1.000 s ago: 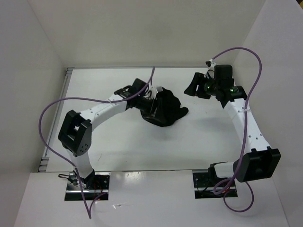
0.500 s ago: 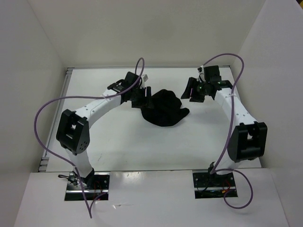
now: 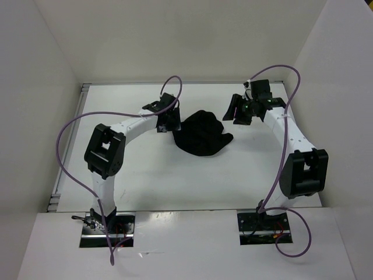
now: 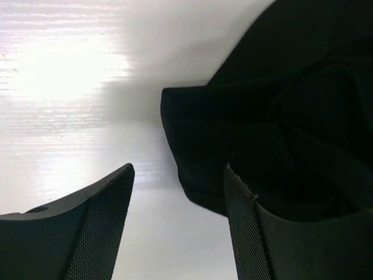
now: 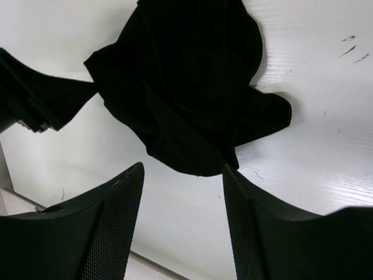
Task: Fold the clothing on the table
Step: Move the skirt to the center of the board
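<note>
- The clothing [image 3: 201, 133] lies bunched in a dark heap on the table [image 3: 145, 169], about mid-width and slightly towards the far side, between the two arms.
- The heap has no clean long axis. It is a little wider across the table than deep, with a rounded hump on the far side.
- One small flap sticks out at the near right, pointing towards the right arm's side.
- The left gripper [image 3: 172, 123] sits just beside the garment's left edge. Its jaws are spread wide and clamp nothing, and a folded edge of cloth shows in the gap beyond them.
- The right gripper [image 3: 236, 112] is near the garment's far right but apart from it. Its jaws are spread wide and hold nothing.
</note>
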`<act>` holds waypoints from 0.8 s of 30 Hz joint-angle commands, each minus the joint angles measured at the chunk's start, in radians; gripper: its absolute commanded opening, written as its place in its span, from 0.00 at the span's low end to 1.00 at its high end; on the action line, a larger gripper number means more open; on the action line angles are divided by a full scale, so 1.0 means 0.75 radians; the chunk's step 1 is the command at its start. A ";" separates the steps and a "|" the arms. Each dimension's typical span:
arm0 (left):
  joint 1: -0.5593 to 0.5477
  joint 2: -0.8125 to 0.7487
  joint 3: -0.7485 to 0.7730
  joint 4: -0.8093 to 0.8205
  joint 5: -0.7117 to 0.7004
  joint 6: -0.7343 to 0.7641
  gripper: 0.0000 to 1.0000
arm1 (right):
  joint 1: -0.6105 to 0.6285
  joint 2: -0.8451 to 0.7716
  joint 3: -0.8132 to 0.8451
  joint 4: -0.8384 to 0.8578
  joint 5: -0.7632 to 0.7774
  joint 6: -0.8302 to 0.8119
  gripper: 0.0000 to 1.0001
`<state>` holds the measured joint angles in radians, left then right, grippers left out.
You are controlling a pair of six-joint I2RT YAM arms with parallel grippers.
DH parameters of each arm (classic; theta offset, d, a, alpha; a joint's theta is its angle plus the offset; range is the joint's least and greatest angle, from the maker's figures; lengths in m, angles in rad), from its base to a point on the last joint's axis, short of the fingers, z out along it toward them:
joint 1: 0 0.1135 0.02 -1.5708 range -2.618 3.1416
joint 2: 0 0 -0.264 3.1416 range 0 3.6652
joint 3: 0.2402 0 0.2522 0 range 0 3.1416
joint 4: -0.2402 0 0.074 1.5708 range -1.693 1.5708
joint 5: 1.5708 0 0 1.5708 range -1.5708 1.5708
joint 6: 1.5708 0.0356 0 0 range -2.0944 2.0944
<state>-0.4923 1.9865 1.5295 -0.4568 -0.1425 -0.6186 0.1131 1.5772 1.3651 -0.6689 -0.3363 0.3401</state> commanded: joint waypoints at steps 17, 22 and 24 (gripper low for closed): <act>-0.025 -0.063 0.053 0.284 0.580 0.094 0.00 | -0.010 -0.131 -0.008 -0.008 0.068 -0.012 0.62; -0.068 -0.141 0.425 0.173 1.320 0.211 0.00 | -0.010 -0.156 -0.020 -0.008 0.115 -0.012 0.62; -0.068 -0.214 0.407 0.263 1.413 0.185 0.00 | -0.010 -0.174 -0.020 -0.008 0.131 0.001 0.62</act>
<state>-0.5301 2.0014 1.7767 -0.3393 0.5579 -0.5220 0.1131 1.4986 1.3613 -0.6743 -0.2764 0.3428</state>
